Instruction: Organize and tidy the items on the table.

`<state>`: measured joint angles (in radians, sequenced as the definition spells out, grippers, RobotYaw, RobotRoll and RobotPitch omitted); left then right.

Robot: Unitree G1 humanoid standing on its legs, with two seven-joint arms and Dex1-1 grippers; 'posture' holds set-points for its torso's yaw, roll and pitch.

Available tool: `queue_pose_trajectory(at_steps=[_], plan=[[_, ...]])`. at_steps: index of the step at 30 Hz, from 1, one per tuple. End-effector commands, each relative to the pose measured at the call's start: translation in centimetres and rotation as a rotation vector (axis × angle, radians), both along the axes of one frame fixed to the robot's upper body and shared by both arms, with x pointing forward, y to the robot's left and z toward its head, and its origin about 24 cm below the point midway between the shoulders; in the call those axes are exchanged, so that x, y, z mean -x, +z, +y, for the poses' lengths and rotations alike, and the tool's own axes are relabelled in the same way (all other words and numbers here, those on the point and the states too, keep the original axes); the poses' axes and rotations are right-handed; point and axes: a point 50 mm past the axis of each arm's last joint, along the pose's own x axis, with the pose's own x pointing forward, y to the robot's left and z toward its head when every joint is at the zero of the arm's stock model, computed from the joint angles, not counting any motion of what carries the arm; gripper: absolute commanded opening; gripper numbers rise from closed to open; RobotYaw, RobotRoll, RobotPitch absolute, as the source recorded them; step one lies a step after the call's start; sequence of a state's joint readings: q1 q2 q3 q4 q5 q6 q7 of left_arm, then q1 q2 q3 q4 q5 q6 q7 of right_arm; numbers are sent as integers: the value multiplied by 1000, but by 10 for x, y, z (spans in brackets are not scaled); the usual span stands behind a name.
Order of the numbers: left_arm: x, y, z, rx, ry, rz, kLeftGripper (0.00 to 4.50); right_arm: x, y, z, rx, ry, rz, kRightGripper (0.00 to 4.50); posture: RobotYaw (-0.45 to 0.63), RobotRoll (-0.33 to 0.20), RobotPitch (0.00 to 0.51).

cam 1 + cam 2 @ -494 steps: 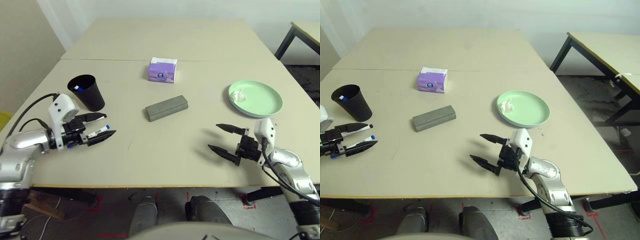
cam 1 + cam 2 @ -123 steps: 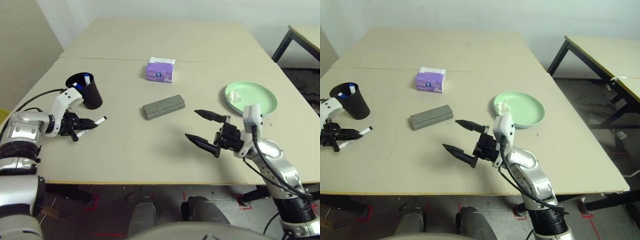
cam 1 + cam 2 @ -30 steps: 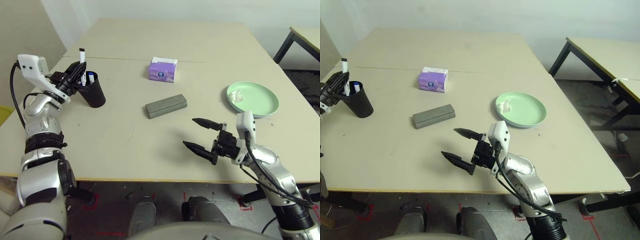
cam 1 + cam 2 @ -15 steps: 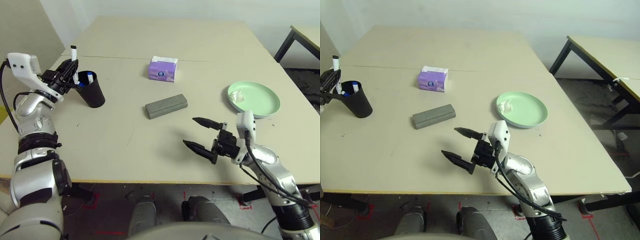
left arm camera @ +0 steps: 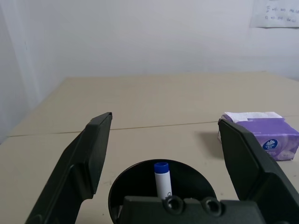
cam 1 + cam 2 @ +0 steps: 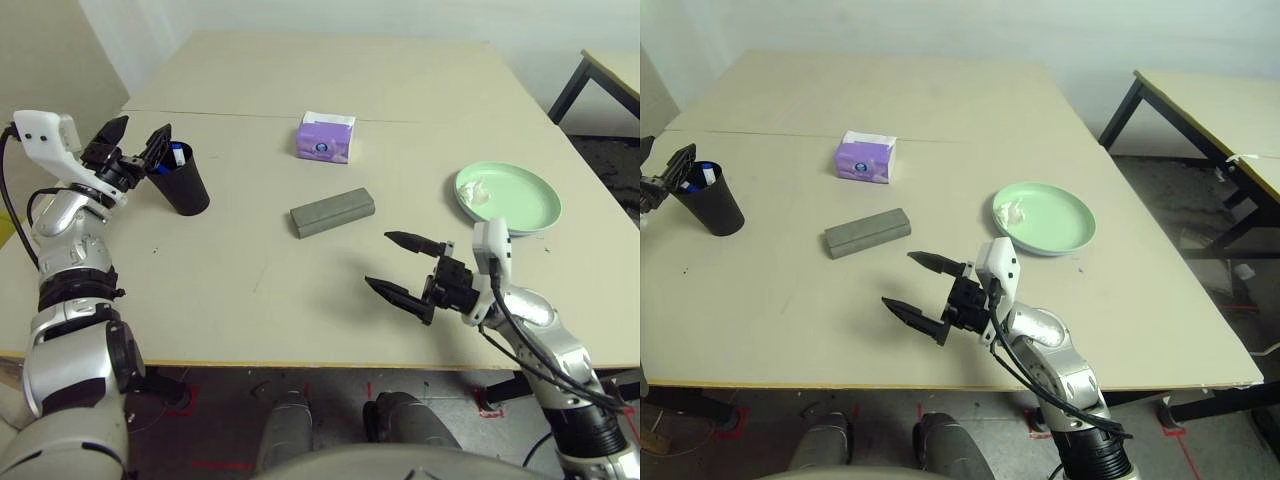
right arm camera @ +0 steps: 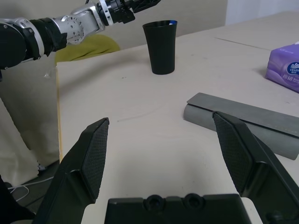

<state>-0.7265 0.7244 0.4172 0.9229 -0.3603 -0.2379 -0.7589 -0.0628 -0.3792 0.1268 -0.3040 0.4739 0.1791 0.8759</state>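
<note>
My left gripper [image 6: 143, 126] is open just above the rim of a black cup [image 6: 181, 183] at the table's left side, with nothing between its fingers. A white marker with a blue cap [image 5: 162, 179] stands inside the cup [image 5: 135, 184]. The grey glasses case [image 6: 333, 213] lies mid-table. Near the front edge my right gripper [image 6: 378, 260] hovers open and empty, a little in front of and to the right of the case [image 7: 243, 117]. A pale green plate [image 6: 520, 210] at the right holds a crumpled white tissue [image 6: 478, 190].
A purple tissue box [image 6: 325, 138] stands behind the case, just before the seam of the beige table [image 6: 240, 290]. A second, dark-legged table [image 6: 1200, 100] stands off to the right. The left table edge lies close to the cup.
My left gripper has opened over the cup, and the black-capped marker it held upright there is gone from its fingers. The right arm has risen and moved left.
</note>
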Motion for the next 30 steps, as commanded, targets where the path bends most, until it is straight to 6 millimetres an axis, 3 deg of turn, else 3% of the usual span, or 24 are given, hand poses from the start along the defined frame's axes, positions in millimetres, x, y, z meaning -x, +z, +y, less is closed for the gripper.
queue_pose_trajectory(at_steps=[1,4,8,11,15,20,24,30], plan=[[1,3,1,7,-6,-6,4469,-1,1,1,-4,0,-1,4500,-63,0,102],[5,11,6,44,-23,-38,4469,-6,7,-4,-46,-57,-13,4500,-73,0,99],[24,19,24,61,-6,-52,4469,-21,21,-25,-85,-261,-69,4500,-78,0,97],[54,17,47,64,47,-37,4469,-24,25,-59,-96,-470,-112,4500,-72,0,96],[94,11,69,62,129,-9,4469,-14,21,-112,-66,-754,-135,4500,-62,0,93],[131,-9,81,89,200,53,4469,9,10,-164,-23,-1004,-146,4500,-54,0,90],[138,-29,76,116,181,134,4469,20,0,-190,-22,-1156,-148,4500,-44,0,93],[123,-55,53,51,105,297,4469,25,-19,-196,49,-1156,-135,4500,-47,0,91]])
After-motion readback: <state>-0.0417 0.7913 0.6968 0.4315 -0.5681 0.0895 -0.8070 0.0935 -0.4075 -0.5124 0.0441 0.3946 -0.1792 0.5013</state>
